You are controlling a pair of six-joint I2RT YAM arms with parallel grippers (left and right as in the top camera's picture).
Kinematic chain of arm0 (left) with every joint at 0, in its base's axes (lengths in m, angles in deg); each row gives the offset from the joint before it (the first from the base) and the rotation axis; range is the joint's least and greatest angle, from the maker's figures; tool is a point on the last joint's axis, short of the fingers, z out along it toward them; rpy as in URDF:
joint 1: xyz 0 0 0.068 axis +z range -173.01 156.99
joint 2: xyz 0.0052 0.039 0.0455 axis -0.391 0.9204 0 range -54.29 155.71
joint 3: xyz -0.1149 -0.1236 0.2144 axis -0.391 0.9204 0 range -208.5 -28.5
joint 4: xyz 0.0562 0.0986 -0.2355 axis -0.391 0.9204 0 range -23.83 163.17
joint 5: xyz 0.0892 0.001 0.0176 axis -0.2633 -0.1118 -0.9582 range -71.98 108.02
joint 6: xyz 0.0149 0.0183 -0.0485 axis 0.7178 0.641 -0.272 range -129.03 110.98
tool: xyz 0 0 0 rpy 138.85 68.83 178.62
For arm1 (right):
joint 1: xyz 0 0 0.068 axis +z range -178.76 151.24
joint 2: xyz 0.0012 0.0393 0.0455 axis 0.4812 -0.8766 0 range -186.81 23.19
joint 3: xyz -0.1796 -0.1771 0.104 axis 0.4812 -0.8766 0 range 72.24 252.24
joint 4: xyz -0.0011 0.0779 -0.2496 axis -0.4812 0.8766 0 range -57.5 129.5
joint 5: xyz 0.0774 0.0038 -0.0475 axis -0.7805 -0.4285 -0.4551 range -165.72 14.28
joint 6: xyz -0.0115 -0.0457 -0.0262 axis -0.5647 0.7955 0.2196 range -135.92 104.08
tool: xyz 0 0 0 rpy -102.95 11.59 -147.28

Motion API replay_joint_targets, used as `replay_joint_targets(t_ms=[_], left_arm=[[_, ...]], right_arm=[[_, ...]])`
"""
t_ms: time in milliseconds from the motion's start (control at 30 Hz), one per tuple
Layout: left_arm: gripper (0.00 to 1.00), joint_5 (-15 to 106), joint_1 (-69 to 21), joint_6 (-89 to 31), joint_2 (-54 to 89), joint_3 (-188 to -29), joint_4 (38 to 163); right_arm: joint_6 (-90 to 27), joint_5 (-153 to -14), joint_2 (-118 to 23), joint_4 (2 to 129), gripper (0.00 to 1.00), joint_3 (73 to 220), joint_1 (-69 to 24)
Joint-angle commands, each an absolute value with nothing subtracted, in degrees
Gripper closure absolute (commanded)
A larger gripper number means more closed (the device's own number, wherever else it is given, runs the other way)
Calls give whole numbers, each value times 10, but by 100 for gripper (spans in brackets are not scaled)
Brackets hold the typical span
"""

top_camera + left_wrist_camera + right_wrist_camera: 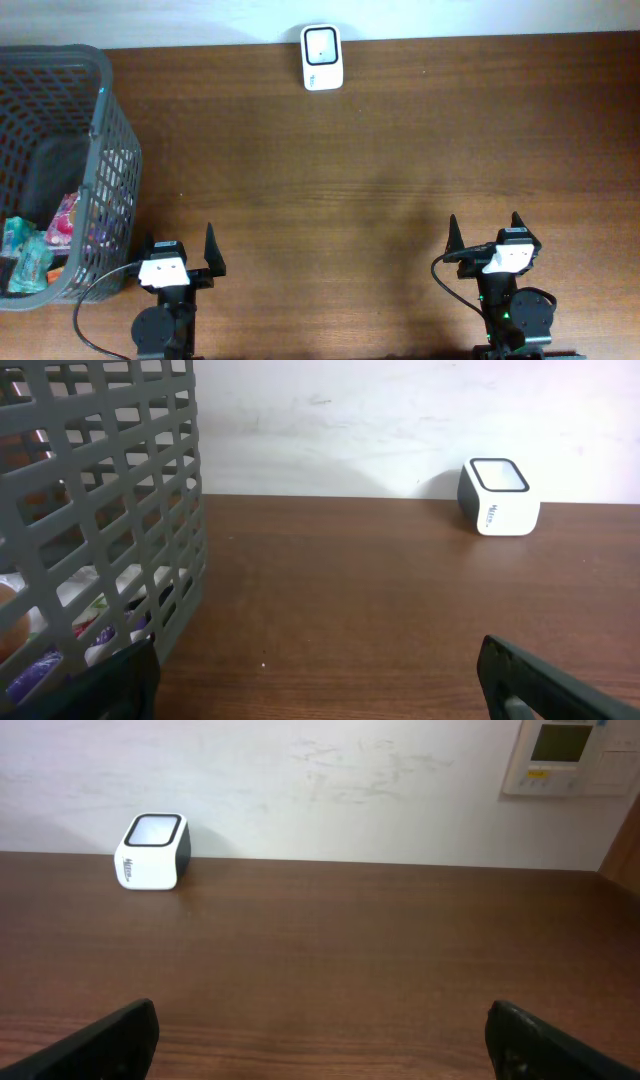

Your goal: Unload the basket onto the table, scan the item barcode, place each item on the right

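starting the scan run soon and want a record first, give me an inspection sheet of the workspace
surface: dark wooden table, nothing lying across its middle
job's things: white barcode scanner at the far edge by the wall, window facing up; grey mesh basket at the left edge holding colourful packaged items
clutter: nothing seen
grippers: left tool open and empty, next to the basket; right tool open and empty, over bare wood
cables: left arm's cable loops beside its base; right arm's cable curls by its wrist
surroundings: white wall behind the table, control panel mounted on it at the right
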State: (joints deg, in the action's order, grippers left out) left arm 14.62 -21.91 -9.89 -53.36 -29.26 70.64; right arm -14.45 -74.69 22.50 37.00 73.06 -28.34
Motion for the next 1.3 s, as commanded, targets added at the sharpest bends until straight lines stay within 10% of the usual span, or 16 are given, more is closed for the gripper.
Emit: replay_joint_targets(t_ms=[0,1267], left_arm=[[1,153,-217,-88,-539,-290,708],[1,153,-217,-88,-539,-290,708]], right_arm=[[-146,-746,229,372,1,726,-281],[-146,-746,229,372,1,726,-281]])
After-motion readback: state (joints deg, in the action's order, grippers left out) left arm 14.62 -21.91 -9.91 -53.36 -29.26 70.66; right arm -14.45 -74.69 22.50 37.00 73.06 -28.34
